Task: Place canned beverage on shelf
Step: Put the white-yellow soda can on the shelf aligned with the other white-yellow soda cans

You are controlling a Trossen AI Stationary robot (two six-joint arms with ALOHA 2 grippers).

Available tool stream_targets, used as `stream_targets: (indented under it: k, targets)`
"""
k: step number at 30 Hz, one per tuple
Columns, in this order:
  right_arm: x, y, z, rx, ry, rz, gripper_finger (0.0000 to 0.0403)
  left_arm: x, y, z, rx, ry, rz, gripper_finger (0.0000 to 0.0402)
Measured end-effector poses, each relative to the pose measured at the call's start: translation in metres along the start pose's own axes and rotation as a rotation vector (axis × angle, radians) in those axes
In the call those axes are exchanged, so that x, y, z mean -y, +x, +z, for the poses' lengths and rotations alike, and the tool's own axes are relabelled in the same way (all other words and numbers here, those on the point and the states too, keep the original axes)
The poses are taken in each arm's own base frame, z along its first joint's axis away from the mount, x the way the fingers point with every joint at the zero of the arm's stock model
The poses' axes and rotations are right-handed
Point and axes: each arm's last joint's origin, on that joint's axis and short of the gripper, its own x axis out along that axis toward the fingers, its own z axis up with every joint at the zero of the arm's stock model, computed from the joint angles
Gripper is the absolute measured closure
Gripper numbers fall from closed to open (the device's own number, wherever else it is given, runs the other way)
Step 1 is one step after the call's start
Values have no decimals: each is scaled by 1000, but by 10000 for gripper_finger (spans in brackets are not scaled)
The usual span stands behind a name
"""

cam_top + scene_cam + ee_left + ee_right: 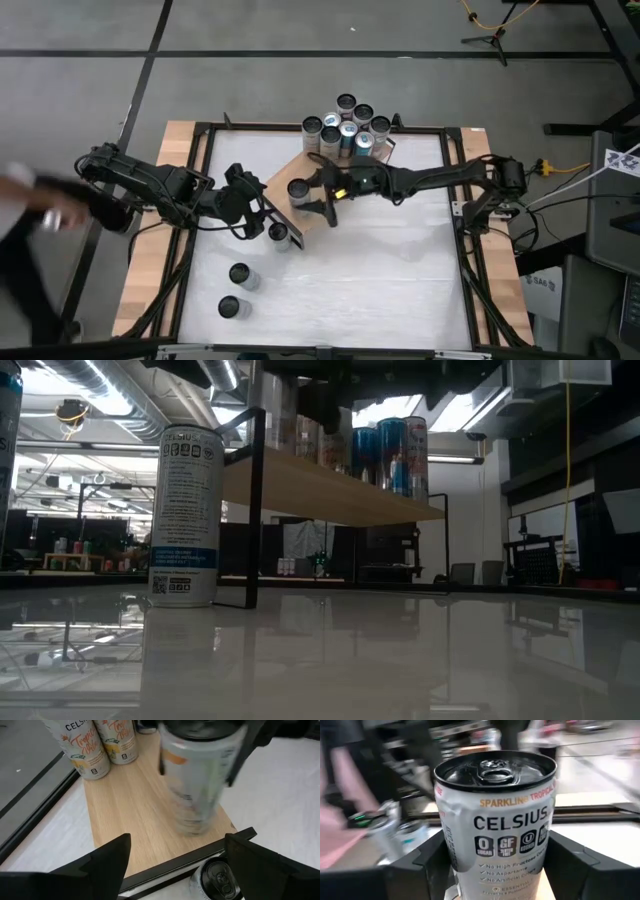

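Can (496, 820) hangs just above the shelf (145, 810) near its black end frame, clasped mid-body by our right tool (318, 193); thin, slick, dentable, we hold gently. Left tool (262, 215) waits released beside the shelf.

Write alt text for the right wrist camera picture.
A white Celsius can stands upright between the right gripper's dark fingers, filling the picture. More cans and a person's pink sleeve blur behind it.

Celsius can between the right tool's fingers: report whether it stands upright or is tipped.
Upright. The right wrist view shows the Celsius can with its pull-tab lid on top and its label reading level; the high view shows its round top over the shelf.
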Motion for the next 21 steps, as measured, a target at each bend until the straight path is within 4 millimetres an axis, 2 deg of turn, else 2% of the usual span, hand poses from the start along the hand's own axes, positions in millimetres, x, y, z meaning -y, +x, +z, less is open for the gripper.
stream_targets:
  k: [6, 9, 21]
  targets:
    - [18, -7, 1, -26, -40, 266, 152, 0, 0, 0, 0, 0, 0, 88]
    - [25, -11, 1, -33, -49, 347, 151, 0, 0, 0, 0, 0, 0, 88]
    - [31, -13, 1, -30, -76, 356, 150, 1, 0, 1, 9, -6, -5, 88]
